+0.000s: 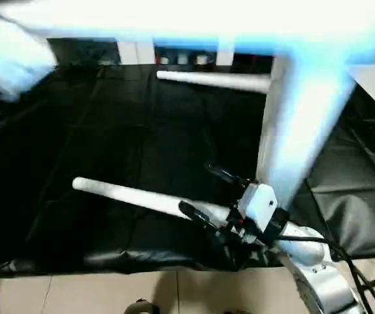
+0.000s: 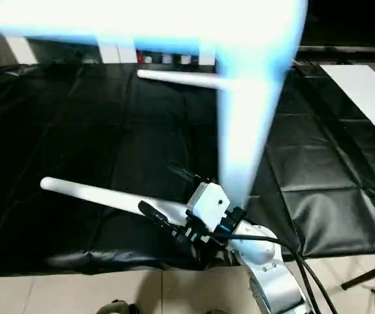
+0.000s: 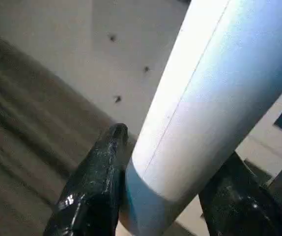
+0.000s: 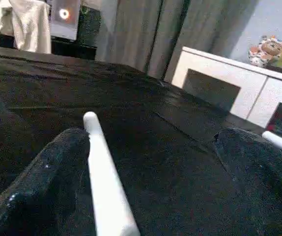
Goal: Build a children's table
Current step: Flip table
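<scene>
**Tabletop raised, three legs fitted**

My left claw (image 3: 165, 196) pinches a fitted leg (image 3: 214, 98) of the raised tabletop (image 1: 174, 16). My right claw (image 1: 204, 193), spread wide, straddles another fitted leg (image 1: 129, 195) low over the black mat (image 1: 109, 131). A third fitted leg (image 1: 213, 80) is by the mat's far edge.

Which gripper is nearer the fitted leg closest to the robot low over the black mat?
Right. The right gripper has its open fingers on either side of that near leg over the mat. The left gripper is up holding a leg fitted to the raised tabletop.
</scene>
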Controlling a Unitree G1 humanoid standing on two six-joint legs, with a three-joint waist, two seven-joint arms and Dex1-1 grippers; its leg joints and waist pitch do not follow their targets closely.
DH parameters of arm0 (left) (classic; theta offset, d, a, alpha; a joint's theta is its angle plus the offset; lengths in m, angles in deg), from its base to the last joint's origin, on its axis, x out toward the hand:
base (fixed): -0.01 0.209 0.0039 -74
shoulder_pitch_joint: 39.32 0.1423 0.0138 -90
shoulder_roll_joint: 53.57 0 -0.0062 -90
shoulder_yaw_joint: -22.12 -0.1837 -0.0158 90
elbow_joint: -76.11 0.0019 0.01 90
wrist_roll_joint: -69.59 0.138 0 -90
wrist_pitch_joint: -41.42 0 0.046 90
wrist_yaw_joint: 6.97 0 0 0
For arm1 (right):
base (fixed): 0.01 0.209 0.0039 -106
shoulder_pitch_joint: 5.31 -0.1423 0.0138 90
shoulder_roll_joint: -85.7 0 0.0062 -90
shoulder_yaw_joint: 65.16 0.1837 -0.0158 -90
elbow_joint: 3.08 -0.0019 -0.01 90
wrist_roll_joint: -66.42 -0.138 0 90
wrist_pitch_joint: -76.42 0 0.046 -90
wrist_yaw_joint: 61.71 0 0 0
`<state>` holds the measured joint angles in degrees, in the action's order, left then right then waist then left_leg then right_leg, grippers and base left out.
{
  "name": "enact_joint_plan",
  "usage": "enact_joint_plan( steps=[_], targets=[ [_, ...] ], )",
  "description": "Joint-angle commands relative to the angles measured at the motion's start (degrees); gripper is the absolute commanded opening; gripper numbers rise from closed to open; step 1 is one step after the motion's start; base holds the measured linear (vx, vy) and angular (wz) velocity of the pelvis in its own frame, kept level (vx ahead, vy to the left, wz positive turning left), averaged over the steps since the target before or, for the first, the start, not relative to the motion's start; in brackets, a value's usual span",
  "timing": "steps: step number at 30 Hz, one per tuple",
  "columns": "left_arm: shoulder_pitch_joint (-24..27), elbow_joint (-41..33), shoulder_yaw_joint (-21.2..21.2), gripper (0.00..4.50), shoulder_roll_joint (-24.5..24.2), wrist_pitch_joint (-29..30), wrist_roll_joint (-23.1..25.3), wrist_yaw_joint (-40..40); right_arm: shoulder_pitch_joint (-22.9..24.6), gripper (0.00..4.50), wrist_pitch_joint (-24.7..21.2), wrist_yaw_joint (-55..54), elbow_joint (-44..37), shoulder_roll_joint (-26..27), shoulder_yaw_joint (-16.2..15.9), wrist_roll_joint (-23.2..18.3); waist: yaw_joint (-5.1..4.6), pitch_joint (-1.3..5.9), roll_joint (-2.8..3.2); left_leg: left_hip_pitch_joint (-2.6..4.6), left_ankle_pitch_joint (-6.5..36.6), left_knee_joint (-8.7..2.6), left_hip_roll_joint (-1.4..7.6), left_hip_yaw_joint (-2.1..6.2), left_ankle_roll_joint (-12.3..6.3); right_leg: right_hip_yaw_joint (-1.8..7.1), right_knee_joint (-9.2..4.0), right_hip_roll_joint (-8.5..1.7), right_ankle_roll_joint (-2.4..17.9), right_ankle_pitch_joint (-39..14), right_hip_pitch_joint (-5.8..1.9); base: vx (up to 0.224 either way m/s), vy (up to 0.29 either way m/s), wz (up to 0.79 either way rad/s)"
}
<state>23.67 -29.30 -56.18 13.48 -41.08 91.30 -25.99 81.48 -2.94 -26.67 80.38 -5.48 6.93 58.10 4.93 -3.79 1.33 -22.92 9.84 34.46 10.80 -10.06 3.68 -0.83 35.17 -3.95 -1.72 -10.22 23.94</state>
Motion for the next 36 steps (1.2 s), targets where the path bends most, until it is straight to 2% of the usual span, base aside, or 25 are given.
enact_joint_plan(
  steps=[1, 5, 6, 9, 11, 13, 14, 17, 19, 21, 22, 23, 24, 30, 33, 36],
  targets=[
    [1.1, 0.5, -2.2, 1.86, 2.5, 1.9, -5.4, -3.9, -1.1, 4.50, -0.6, -0.4, 0.4, -0.6, 2.5, 0.1, -0.32, 2.91, -0.26, 1.27, 20.3, -4.98, 1.61, 1.01, 0.07, 1.49, -4.57, -2.71, 8.2, -18.4, -1.50, 0.000, 0.000, 0.00],
    [1.0, -1.8, -4.1, 1.86, 2.5, 2.0, -6.7, -5.1, -1.6, 4.50, -0.5, 0.0, 1.1, -0.6, 2.4, 0.2, -0.43, 2.89, -0.35, 1.32, 20.9, -4.96, 1.57, 1.03, 0.16, 1.50, -4.74, -2.65, 7.8, -19.7, -1.36, 0.000, 0.000, 0.00],
    [1.0, -2.0, -4.5, 2.21, 2.4, -0.1, -8.0, -6.1, -1.7, 4.50, -0.4, 0.0, 1.1, -0.4, 2.2, 0.3, -0.45, 2.85, -0.54, 1.19, 20.9, -5.02, 1.53, 1.05, 0.03, 1.47, -4.85, -2.67, 7.7, -20.1, -1.38, 0.000, 0.000, 0.00],
    [1.0, -1.6, -4.8, 2.21, 2.2, -4.0, -10.7, -8.0, -1.6, 4.50, -0.4, -0.1, 1.0, -0.1, 1.7, 0.3, -0.14, 2.98, -0.38, 1.47, 21.0, -5.00, 1.56, 0.98, 0.01, 1.53, -4.81, -2.68, 8.1, -19.4, -1.08, 0.000, 0.000, 0.00],
    [1.7, -1.3, -4.9, 2.68, 1.6, -7.4, -12.6, -9.5, -1.5, 4.50, -0.1, -0.2, 1.3, 0.3, 1.4, 0.6, -0.04, 2.99, -0.32, 1.52, 21.1, -5.01, 1.66, 1.01, 0.02, 1.53, -4.74, -2.60, 8.4, -18.5, -1.00, 0.000, 0.000, 0.00],
    [2.9, -1.0, -4.9, 2.79, 0.0, -10.2, -11.6, -9.7, -1.4, 4.50, 0.0, -0.4, 1.5, 0.6, 1.0, 0.7, 0.24, 3.02, -0.18, 1.81, 21.8, -5.00, 1.77, 0.90, 0.29, 1.57, -4.57, -2.46, 8.8, -16.6, -0.71, 0.000, 0.000, 0.00],
    [3.4, -0.4, -4.7, 2.86, -0.5, -12.0, -12.6, -10.6, -1.4, 4.50, 0.1, -0.7, 1.5, 0.9, 0.9, 0.9, 0.17, 3.09, -0.16, 1.48, 21.6, -5.19, 1.76, 1.04, 0.54, 1.46, -4.33, -2.49, 8.8, -15.7, -1.10, 0.000, 0.000, 0.00],
    [3.8, 0.4, -4.7, 3.11, -1.4, -15.0, -12.8, -11.0, -1.4, 4.50, 0.0, -1.1, 1.4, 1.5, 1.0, 0.5, -0.04, 3.09, -0.17, 1.44, 22.9, -5.37, 1.71, 1.12, 1.26, 1.41, -4.35, -2.42, 7.9, -16.0, -1.13, 0.000, 0.000, 0.00],
    [3.5, 2.0, -5.0, 3.29, -2.1, -19.0, -13.5, -12.2, -1.4, 4.50, -0.1, -1.3, 1.7, 2.1, 0.9, 0.6, -0.32, 3.00, -0.34, 1.58, 25.6, -5.56, 1.67, 1.22, 2.03, 1.42, -4.51, -2.41, 6.9, -18.2, -0.96, 0.000, 0.000, 0.00],
    [3.2, 3.2, -6.3, 3.58, -2.9, -22.5, -12.8, -12.7, -1.3, 4.50, -0.3, -1.4, 1.8, 2.4, 0.6, 0.7, -0.34, 2.92, -0.37, 1.73, 27.2, -5.64, 1.71, 1.31, 2.43, 1.51, -4.83, -2.54, 6.2, -20.4, -0.78, 0.000, 0.000, 0.00],
    [2.6, 4.4, -7.6, 3.58, -3.5, -23.0, -10.1, -11.6, -1.2, 4.50, -0.6, -1.6, 1.8, 2.6, 0.5, 0.9, -0.34, 2.90, -0.39, 1.75, 27.5, -5.66, 1.70, 1.33, 2.53, 1.53, -4.85, -2.56, 6.0, -20.9, -0.73, 0.000, 0.000, 0.00],
    [2.6, 4.5, -7.7, 3.63, -3.5, -23.0, -9.9, -11.5, -1.2, 4.50, -0.6, -1.6, 1.8, 2.7, 0.5, 0.9, -0.41, 2.83, -0.47, 1.67, 27.8, -5.70, 1.72, 1.32, 2.54, 1.55, -4.95, -2.51, 5.7, -21.4, -0.70, 0.000, 0.000, 0.00],
    [2.1, 5.1, -8.4, 3.70, -3.9, -23.4, -8.3, -10.9, -1.2, 4.50, -0.7, -1.9, 1.7, 2.9, 0.5, 0.9, -0.35, 2.79, -0.35, 1.93, 28.5, -5.74, 1.81, 1.36, 2.82, 1.61, -5.02, -2.56, 5.4, -22.4, -0.50, 0.000, 0.000, 0.00],
    [-2.9, 5.9, -9.8, 3.70, -3.2, -27.2, -3.5, -7.4, -1.0, 4.50, -0.9, -3.3, 1.4, 3.4, 0.2, 2.8, -0.31, 2.65, -0.37, 2.24, 31.2, -5.78, 1.81, 1.58, 3.82, 1.62, -5.49, -2.75, 4.6, -26.2, -0.15, 0.000, 0.000, 0.00],
    [-4.3, 5.8, -10.2, 3.70, -2.6, -28.3, -0.9, -5.2, -1.0, 4.50, -1.0, -3.3, 1.3, 3.8, 0.3, 2.8, -0.37, 2.72, -0.72, 1.81, 30.9, -5.90, 1.84, 1.79, 3.67, 1.51, -5.31, -2.91, 4.4, -26.5, -0.45, 0.000, 0.000, 0.00],
    [-6.1, 4.4, -12.1, 3.70, -0.9, -29.9, 0.9, -4.0, -1.2, 4.50, -1.0, -3.6, 1.4, 4.2, 0.0, 3.1, -0.33, 2.71, -0.69, 1.78, 30.1, -5.86, 1.90, 1.70, 3.49, 1.58, -5.30, -2.93, 4.9, -24.9, -0.31, 0.000, 0.000, 0.00]
  ],
)
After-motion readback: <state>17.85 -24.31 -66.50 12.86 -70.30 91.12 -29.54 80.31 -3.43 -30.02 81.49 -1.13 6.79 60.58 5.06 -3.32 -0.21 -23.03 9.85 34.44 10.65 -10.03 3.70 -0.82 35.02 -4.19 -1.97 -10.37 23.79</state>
